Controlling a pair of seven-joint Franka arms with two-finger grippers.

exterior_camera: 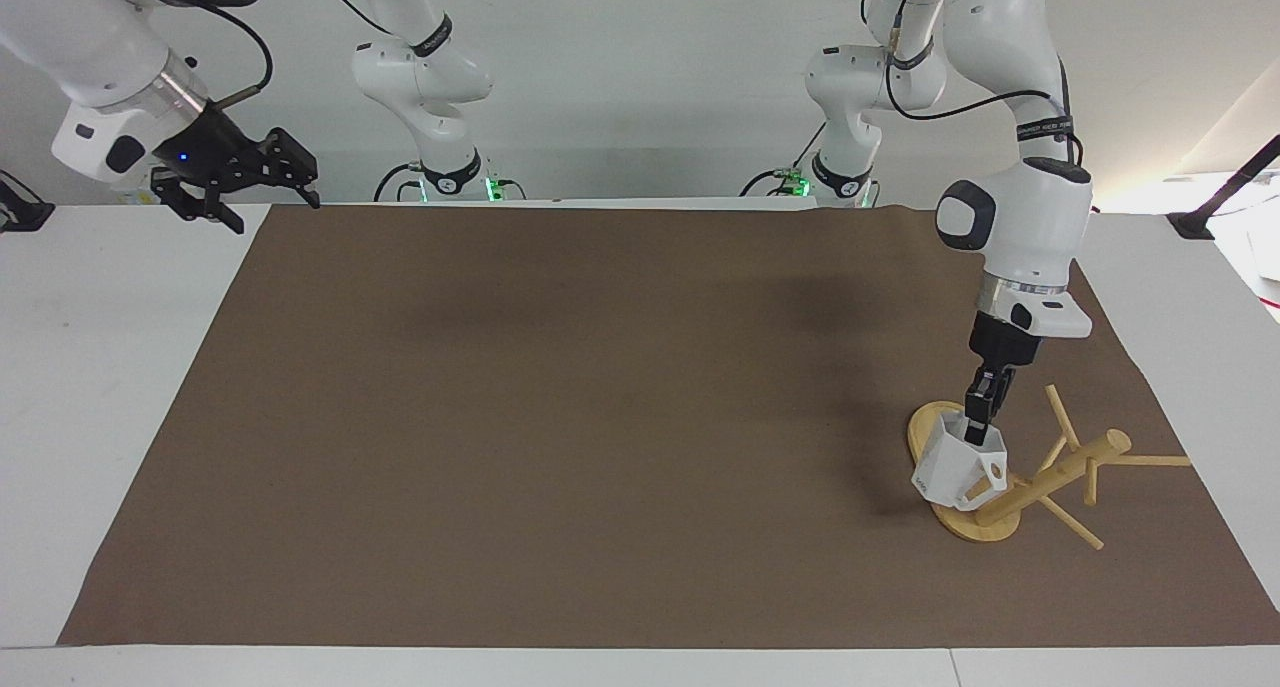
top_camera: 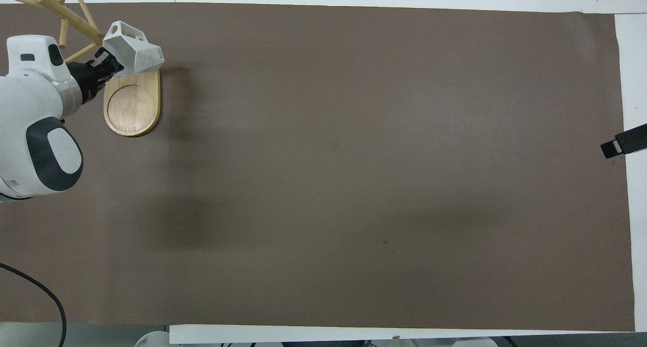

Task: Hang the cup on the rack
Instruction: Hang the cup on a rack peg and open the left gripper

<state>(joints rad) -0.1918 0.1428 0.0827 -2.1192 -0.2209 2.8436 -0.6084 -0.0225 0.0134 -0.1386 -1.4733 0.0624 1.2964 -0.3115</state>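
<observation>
At the facing view's lower right the left gripper [exterior_camera: 978, 419] is clamped on the rim of the cup [exterior_camera: 958, 464], held low over the rack [exterior_camera: 1010, 487] base against its post; the right gripper [exterior_camera: 232, 177], fingers spread, is moving at upper left above the brown mat [exterior_camera: 560, 417].

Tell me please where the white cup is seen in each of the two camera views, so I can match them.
Facing view: the cup is low at that picture's right side, held by the left gripper over the rack.
Overhead view: the cup is near the top left corner.
Shared landmark: the rack's oval bamboo base, directly under the cup.
</observation>
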